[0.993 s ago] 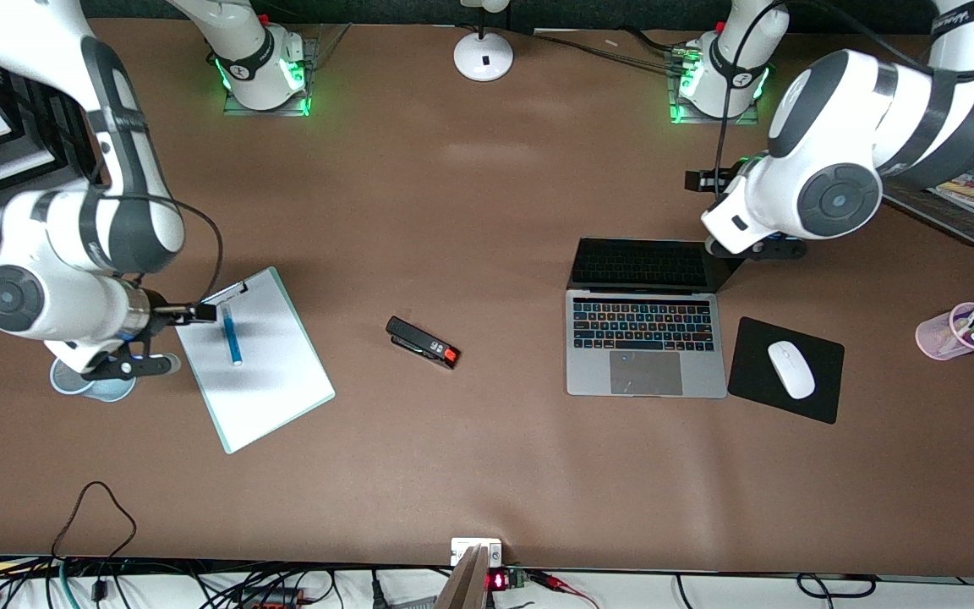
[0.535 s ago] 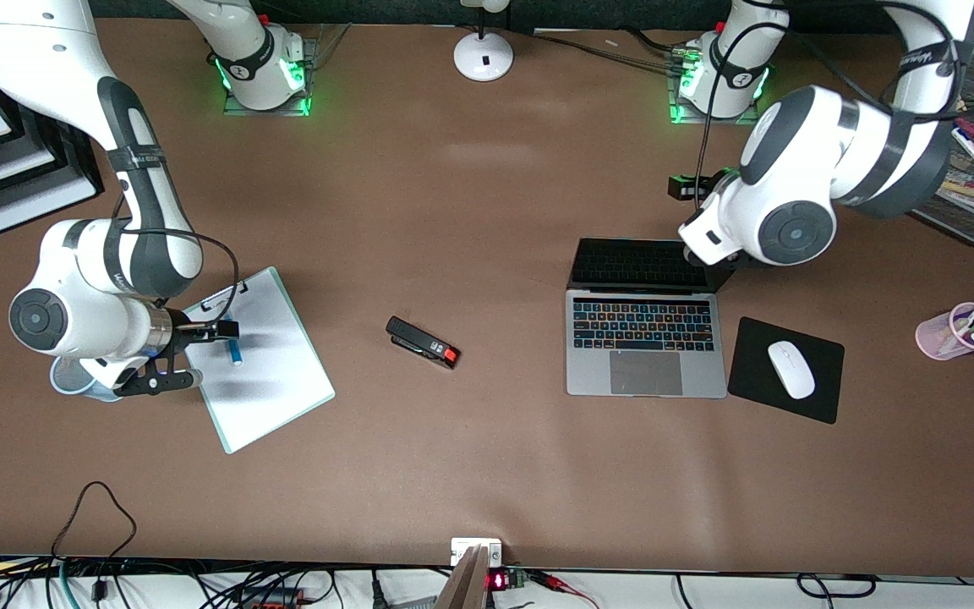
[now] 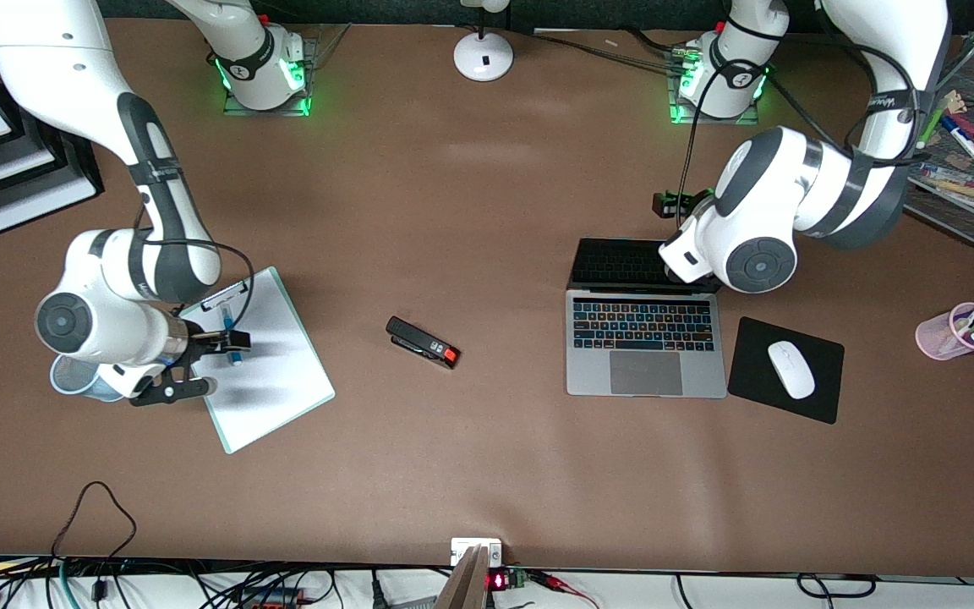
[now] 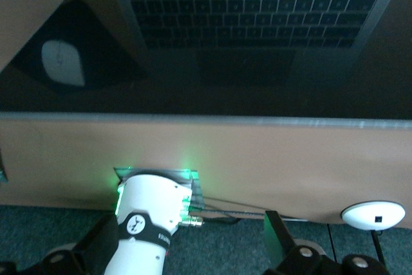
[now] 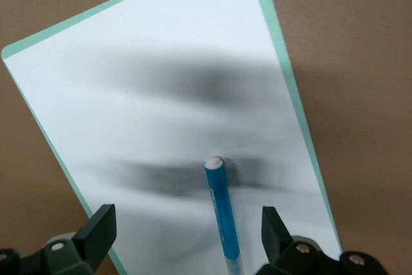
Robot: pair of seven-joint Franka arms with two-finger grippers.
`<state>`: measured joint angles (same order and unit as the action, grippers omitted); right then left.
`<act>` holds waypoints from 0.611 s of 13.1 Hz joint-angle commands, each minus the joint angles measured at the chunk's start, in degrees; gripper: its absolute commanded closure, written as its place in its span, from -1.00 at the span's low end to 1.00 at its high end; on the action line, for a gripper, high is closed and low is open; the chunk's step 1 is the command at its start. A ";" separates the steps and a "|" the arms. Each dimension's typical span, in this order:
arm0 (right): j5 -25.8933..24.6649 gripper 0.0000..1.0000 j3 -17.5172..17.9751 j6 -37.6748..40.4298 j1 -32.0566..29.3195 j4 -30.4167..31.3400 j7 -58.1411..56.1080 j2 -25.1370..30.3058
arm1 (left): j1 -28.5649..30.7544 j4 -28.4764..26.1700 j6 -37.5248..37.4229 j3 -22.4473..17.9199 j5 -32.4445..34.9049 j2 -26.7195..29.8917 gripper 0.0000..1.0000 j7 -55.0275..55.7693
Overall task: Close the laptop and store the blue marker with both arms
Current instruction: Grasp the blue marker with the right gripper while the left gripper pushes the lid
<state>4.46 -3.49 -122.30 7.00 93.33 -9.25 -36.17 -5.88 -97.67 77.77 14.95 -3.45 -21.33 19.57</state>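
Note:
The silver-grey laptop [image 3: 646, 372] stands open toward the left arm's end of the table. Its dark screen [image 4: 206, 88] reflects the keyboard in the left wrist view. My left gripper [image 4: 187, 249] is open, just past the screen's top edge, with nothing between its fingers. In the front view the left arm's wrist hides most of it. The blue marker [image 3: 227, 320] lies on a white clipboard [image 3: 271, 381] toward the right arm's end. My right gripper [image 5: 187, 236] hangs open low over the clipboard [image 5: 161, 94], with the marker [image 5: 221, 210] below its spread fingers, touching neither.
A black stapler [image 3: 423, 342] lies mid-table. A white mouse [image 3: 790, 369] sits on a black mouse pad [image 3: 821, 402] beside the laptop. A pink cup of pens [image 3: 948, 334] and a mesh tray of markers [image 3: 956, 207] stand at the left arm's end. A pale cup [image 3: 73, 381] sits under the right arm.
The right gripper has come down toward the blue marker. The left arm has swung in and down toward the top edge of the laptop's screen.

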 commanded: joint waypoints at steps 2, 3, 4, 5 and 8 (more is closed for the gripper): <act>0.29 -1.00 -0.38 -1.97 -1.81 -0.43 -6.19 -1.79 | -1.15 1.35 3.52 -0.10 -1.20 -1.53 -1.00 0.65; 0.29 -1.00 -0.38 -3.81 -1.90 0.26 -8.56 -1.97 | -1.06 1.78 4.32 -0.10 -1.20 -1.96 -1.00 0.65; 0.29 -1.00 -0.38 -5.39 -1.90 1.23 -9.81 -1.97 | -1.06 2.48 4.32 -0.10 -1.20 -2.66 -1.00 0.65; 0.29 -1.00 -0.38 -7.23 -1.73 2.28 -9.99 -1.88 | -1.06 3.36 4.32 -0.10 -1.20 -3.28 -1.00 0.65; 0.29 -1.00 -0.29 -13.65 -1.46 5.71 -9.99 -1.44 | -1.06 4.07 6.07 -0.19 -1.20 -3.81 -1.00 0.65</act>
<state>4.45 -4.02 -132.05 5.35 96.22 -18.20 -38.64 -6.81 -95.68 83.40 14.94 -3.46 -23.81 19.69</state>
